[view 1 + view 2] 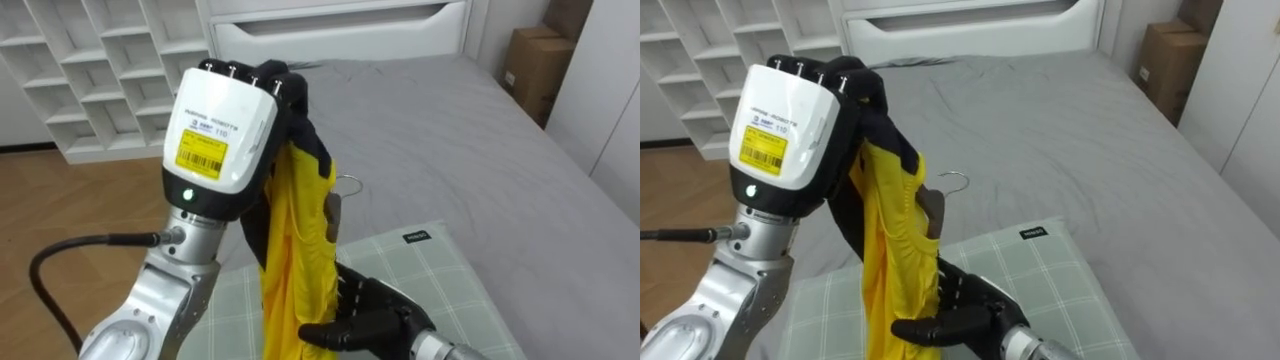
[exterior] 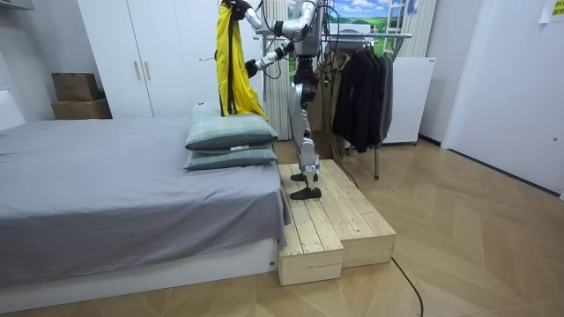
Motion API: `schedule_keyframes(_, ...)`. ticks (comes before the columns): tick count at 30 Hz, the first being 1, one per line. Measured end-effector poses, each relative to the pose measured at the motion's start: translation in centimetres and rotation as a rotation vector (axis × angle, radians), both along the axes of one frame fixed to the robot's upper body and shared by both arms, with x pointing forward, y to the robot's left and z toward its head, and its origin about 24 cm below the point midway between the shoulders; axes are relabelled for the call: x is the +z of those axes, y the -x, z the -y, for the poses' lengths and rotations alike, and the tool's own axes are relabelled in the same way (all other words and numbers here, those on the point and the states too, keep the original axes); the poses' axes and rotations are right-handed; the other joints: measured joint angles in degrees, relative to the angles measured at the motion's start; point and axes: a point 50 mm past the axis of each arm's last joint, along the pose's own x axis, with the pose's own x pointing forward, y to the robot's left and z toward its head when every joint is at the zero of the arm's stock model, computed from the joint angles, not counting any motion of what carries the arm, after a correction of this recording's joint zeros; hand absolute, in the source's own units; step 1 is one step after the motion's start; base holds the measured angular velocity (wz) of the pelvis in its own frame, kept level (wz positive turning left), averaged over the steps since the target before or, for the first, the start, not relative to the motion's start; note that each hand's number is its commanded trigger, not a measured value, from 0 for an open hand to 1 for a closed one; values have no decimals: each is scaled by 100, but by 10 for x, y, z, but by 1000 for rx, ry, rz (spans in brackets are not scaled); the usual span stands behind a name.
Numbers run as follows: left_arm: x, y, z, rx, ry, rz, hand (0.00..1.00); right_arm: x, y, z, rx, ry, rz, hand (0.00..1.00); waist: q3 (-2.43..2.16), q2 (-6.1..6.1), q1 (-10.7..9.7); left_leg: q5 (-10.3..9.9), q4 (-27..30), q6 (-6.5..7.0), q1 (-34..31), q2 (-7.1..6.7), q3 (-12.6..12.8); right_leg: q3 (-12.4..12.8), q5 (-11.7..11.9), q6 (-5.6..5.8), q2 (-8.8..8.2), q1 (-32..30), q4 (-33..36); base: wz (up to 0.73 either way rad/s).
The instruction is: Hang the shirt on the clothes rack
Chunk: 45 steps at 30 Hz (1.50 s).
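Your robot raises a yellow, black-trimmed garment (image 1: 285, 260) above the grey bed (image 1: 450, 130).
Its left hand (image 1: 220, 130) clenches the top, letting cloth hang straight beside the hook-topped hanger (image 1: 333, 210); the right hand (image 1: 370, 315) meets it lower, grip unclear.

Yellow barcode label (image 1: 201, 153) on the left hand (image 1: 222, 125); print unreadable; pillow tag (image 1: 416, 237) likewise.

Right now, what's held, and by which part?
Left hand grips the yellow garment by its black-trimmed top; right hand meets it lower down, grip unclear.
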Motion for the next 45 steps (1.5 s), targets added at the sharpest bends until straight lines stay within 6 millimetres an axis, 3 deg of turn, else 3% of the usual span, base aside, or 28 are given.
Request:
schedule_keyframes(13,-2,-2,-1,66,7,-15,100,-2,1,-18,-67,-56,-51,0,-35,110,1,0,58,-1,-104,0,-33,-51,0,0,3,-40,0,1)
schedule_keyframes(20,-5,-1,7,53,12,-33,100,-2,0,-25,-154,-112,-113,0,-43,179,20,0,97,-1,-188,-9,-96,-118,0,0,0,-78,1,6)
schedule_keyframes(30,-5,-1,10,48,23,-41,100,-1,-4,-24,-202,-84,-120,0,-39,222,145,1,102,-2,-189,-12,-131,-116,0,0,-2,-77,0,0)
schedule_keyframes(39,11,-6,20,-6,29,12,100,-7,-8,-16,-245,-35,-151,0,-36,223,172,1,126,-1,-262,-22,-121,-140,0,0,-14,-117,1,1)
schedule_keyframes(40,12,-6,20,-13,28,15,100,-7,-10,-15,-252,-26,-150,5,-28,220,174,1,149,-1,-299,-22,-116,-141,0,0,-14,-142,1,0)
schedule_keyframes(41,13,-6,21,-18,27,16,100,-6,-12,-14,-257,-21,-148,58,-22,218,176,1,163,-1,-326,-22,-117,-142,0,0,-14,-159,0,0)
schedule_keyframes(42,13,-6,21,-20,26,16,100,-5,-12,-14,-260,-18,-148,64,-21,217,180,1,162,-1,-330,-21,-117,-142,0,0,-13,-165,0,0)
schedule_keyframes(43,13,-5,21,-24,25,16,100,-5,-12,-14,-263,-16,-148,100,-20,216,193,1,161,-1,-337,-20,-116,-142,0,0,-13,-174,0,0)
schedule_keyframes(45,13,-5,22,-26,25,17,100,-6,-12,-14,-269,-12,-151,100,-12,215,214,1,160,-1,-339,-20,-116,-142,0,0,-13,-178,0,0)
